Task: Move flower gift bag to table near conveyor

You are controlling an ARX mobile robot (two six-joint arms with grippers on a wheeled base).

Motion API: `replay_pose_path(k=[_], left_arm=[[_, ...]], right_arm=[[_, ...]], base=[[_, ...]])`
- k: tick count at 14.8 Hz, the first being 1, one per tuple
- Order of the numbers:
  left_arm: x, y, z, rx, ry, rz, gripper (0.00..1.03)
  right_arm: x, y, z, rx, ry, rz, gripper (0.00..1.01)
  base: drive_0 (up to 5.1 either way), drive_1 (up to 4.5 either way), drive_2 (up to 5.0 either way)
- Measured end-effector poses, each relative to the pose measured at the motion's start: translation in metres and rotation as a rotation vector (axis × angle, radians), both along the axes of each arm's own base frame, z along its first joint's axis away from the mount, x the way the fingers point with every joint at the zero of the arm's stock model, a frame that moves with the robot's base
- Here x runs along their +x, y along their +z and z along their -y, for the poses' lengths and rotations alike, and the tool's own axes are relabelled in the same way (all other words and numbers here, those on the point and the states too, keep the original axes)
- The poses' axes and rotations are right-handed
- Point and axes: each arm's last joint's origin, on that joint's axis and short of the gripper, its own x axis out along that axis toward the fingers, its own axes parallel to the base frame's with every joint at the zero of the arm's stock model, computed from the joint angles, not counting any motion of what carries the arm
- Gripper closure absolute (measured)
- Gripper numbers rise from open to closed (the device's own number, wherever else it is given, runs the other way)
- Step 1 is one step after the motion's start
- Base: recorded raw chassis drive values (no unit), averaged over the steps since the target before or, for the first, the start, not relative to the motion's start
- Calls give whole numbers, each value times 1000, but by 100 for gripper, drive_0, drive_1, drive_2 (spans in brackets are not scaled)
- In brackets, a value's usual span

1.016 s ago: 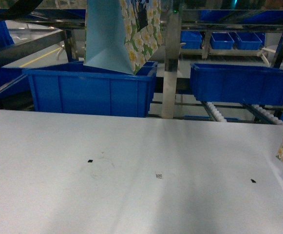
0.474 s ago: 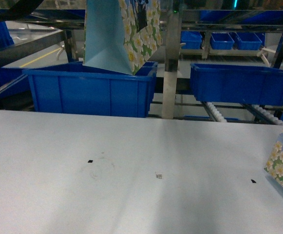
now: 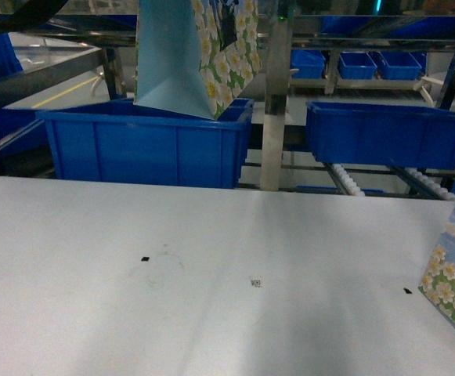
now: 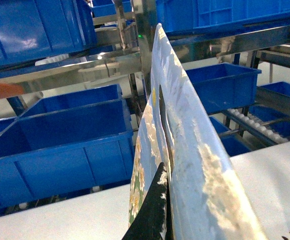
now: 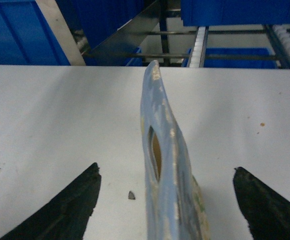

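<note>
- The left pincer (image 4: 163, 200) is clamped on the flower gift bag (image 4: 194, 150). In the left wrist view only one dark finger (image 4: 152, 215) shows, pressed flat against the printed face of the bag, and the bag rises thin and edge-on from it.
- In the head view this flower gift bag (image 3: 172, 63) hangs in the air, high above the level of the bench (image 3: 211, 235) and on the near side of its far edge. Its plain pale-blue side faces the camera and its flowered face turns to the right. Its top is cut by the edge of the picture, so the pincer itself does not show there.
- Behind the bag's lower corner, just behind the far edge of the bench, stands a large blue bin (image 3: 141, 145). The bag does not touch its rim.
- The right pincer (image 5: 165, 171) is wide apart. Its two dark fingers (image 5: 65, 210) stand well clear on both sides of a second floral bag (image 5: 167, 190) and do not touch it.
- This second floral bag (image 3: 450, 274) is at the right edge of the bench, tilted, with its lower part out of the picture.
- Behind the far edge of the bench is the conveyor (image 3: 272, 117), a shiny steel rack with white rollers (image 3: 344, 178), and it carries another blue bin (image 3: 388, 133).
</note>
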Motion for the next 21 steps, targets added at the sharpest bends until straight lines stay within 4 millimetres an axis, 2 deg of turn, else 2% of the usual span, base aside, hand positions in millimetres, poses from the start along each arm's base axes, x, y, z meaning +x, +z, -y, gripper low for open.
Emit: replay_pose_path(k=[1, 2, 3, 4, 5, 6, 7, 9, 10, 11, 12, 13, 14, 18, 20, 21], left_arm=[[0, 0, 0, 0, 0, 0, 101], [0, 0, 0, 0, 0, 0, 101], [0, 0, 0, 0, 0, 0, 101], [0, 0, 0, 0, 0, 0, 101], [0, 0, 0, 0, 0, 0, 101], [0, 0, 0, 0, 0, 0, 101], [0, 0, 0, 0, 0, 0, 101], [0, 0, 1, -1, -5, 0, 101], [1, 0, -1, -1, -1, 1, 101], [12, -2, -2, -7, 3, 9, 101], [32, -5, 0, -7, 11, 10, 101], [48, -18, -3, 8, 27, -17, 101], [55, -27, -10, 27, 49, -54, 101], [83, -56, -58, 54, 213, -86, 101], [91, -74, -63, 81, 237, -134, 101], [93, -85, -54, 103, 215, -157, 101]], right_arm=[[-1, 19, -5, 48, -6, 6, 8], [0, 52, -14, 98, 11, 51, 1], [-1, 102, -28, 167, 84, 125, 3], [-7, 141, -37, 239, 160, 189, 3], [-15, 179, -37, 292, 229, 283, 3], [-22, 206, -35, 323, 257, 360, 3], [-22, 206, -34, 344, 255, 348, 3], [-17, 186, -34, 379, 233, 259, 3], [-17, 188, -34, 381, 236, 271, 3], [-18, 190, -34, 379, 238, 278, 3], [-18, 189, -34, 380, 237, 276, 3], [-18, 189, -34, 380, 237, 276, 3], [-18, 189, -34, 380, 237, 276, 3], [-18, 189, -34, 381, 237, 276, 3], [-18, 189, -34, 381, 237, 276, 3], [-18, 189, -34, 381, 237, 276, 3]], base=[[0, 0, 0], [0, 0, 0], [0, 0, 0], [0, 0, 0], [0, 0, 0], [0, 0, 0], [0, 0, 0], [0, 0, 0], [0, 0, 0], [0, 0, 0], [0, 0, 0], [0, 0, 0], [0, 0, 0], [0, 0, 0], [0, 0, 0], [0, 0, 0]])
